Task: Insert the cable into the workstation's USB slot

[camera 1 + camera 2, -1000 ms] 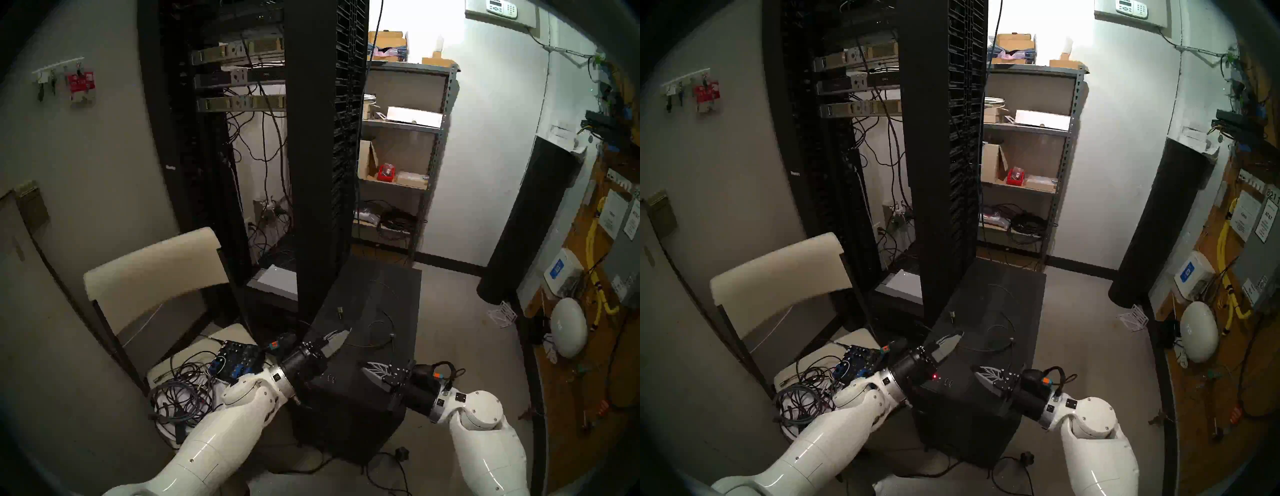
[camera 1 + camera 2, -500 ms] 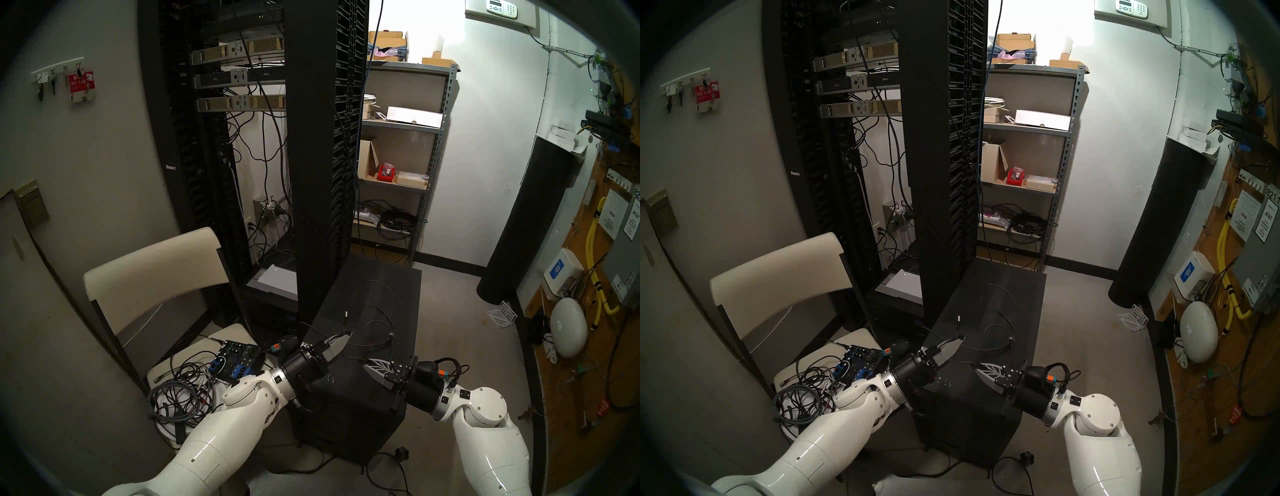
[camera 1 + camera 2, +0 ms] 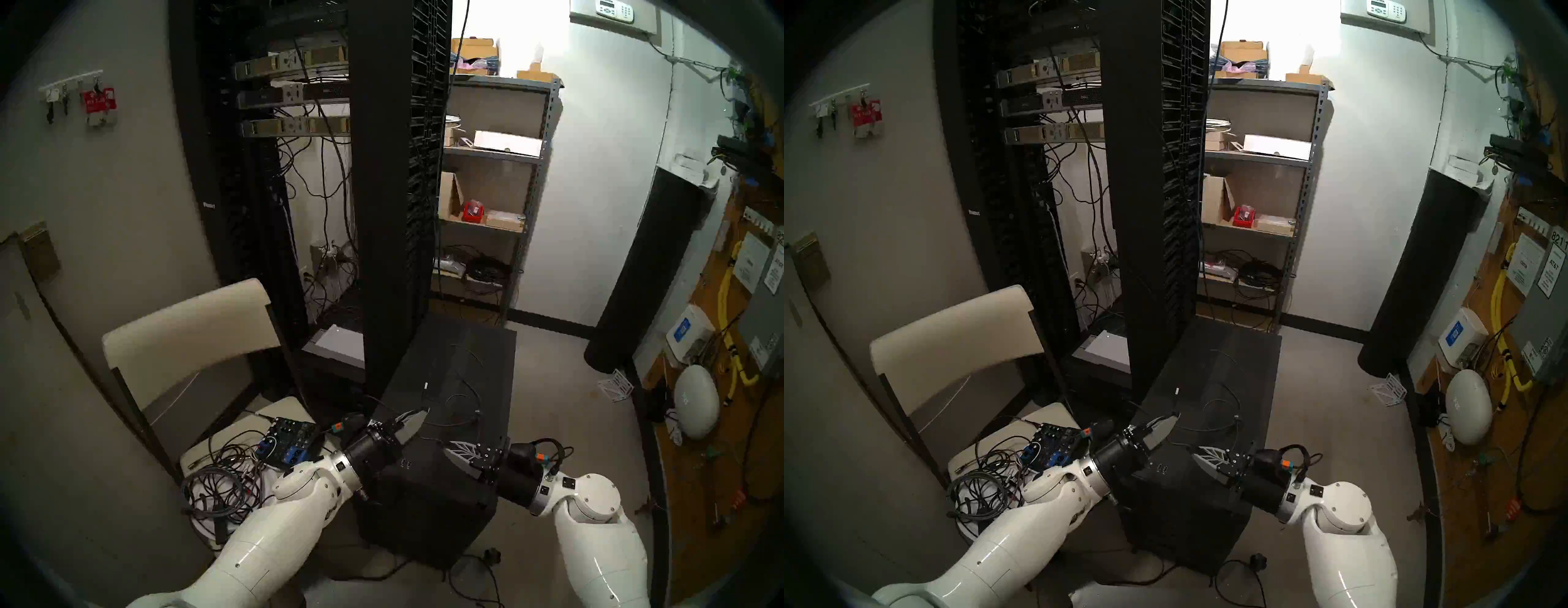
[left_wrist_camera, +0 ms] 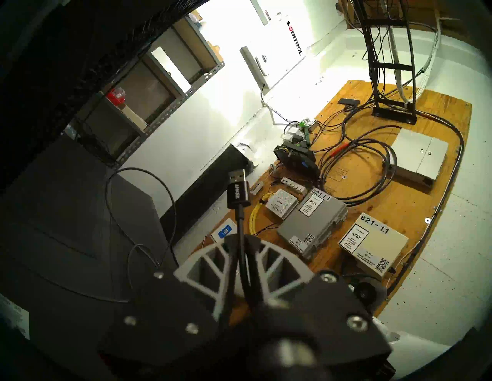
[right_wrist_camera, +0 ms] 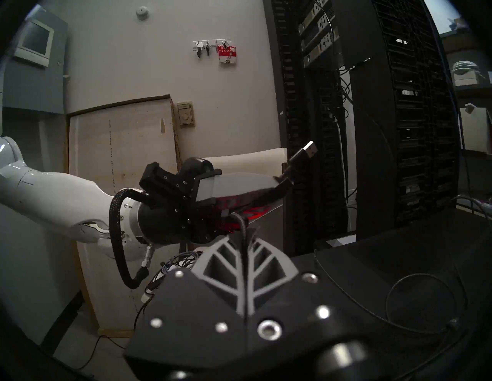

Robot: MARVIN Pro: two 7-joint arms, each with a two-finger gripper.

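One looser grip: left tool (image 4: 239, 240), cable (image 4: 238, 197)

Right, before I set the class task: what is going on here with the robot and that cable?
The robot holds the thin cable in both tools above the black workstation. The left tool pinches it just behind the silver plug, which sticks out beyond it. The right tool is shut on it further back; the slack loops on the workstation's top. The plug is not yet in the USB slot, one of a pair near the front edge.
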